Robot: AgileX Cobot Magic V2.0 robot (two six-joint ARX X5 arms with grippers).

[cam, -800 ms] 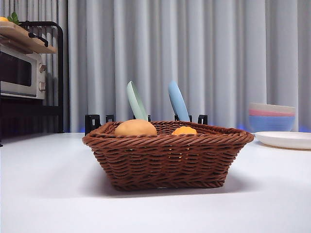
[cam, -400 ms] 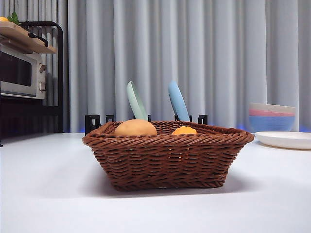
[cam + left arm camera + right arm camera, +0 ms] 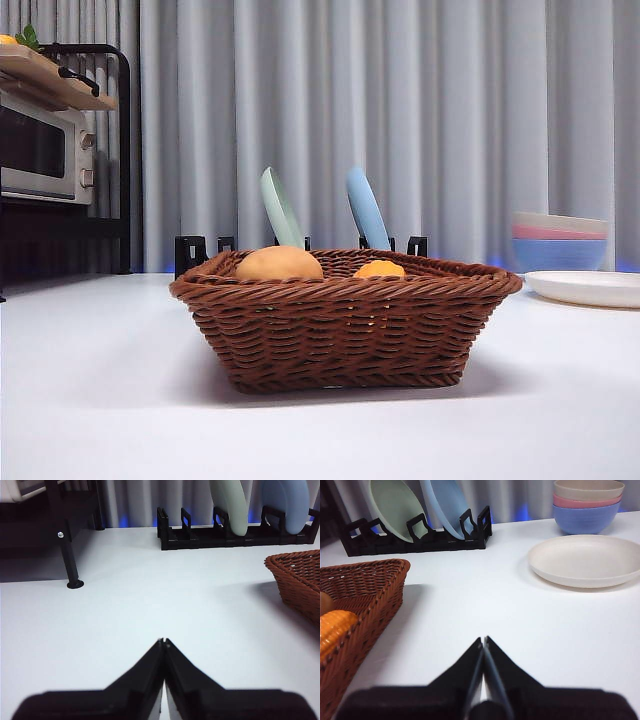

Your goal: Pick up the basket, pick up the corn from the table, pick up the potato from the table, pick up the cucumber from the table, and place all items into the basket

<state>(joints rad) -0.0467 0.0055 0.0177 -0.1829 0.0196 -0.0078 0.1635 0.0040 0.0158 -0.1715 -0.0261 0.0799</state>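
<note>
- A brown wicker basket [image 3: 345,325] stands on the white table [image 3: 100,400], near the middle of the front view, upright with its braided rim level.
- The tan potato [image 3: 279,264] sits inside the basket toward its left side in the front view, its rounded top rising above the rim.
- The orange corn [image 3: 380,269] lies inside the basket to the right of the potato, apart from it; only its top clears the rim there, and the right wrist view shows its ridged end [image 3: 332,627] against the basket wall.
- The cucumber cannot be made out in any view.
- The left gripper [image 3: 163,642] hangs over bare table with its two black jaws pressed together, pinching nothing; a corner of the basket [image 3: 297,577] lies well off to one side.
- The right gripper [image 3: 483,641] likewise has its jaws closed tip to tip on nothing, over open table just beside the basket's other side [image 3: 365,587].
- Behind the basket, a black dish rack [image 3: 190,250] holds a pale green plate [image 3: 280,208] and a blue plate [image 3: 366,208], both tilted.
- At the right, a cream plate [image 3: 585,288] lies flat before a stack of bowls [image 3: 558,240]: blue at the bottom, pink, then cream.
- A toaster oven [image 3: 40,155] sits on a black shelf at the far left.
</note>
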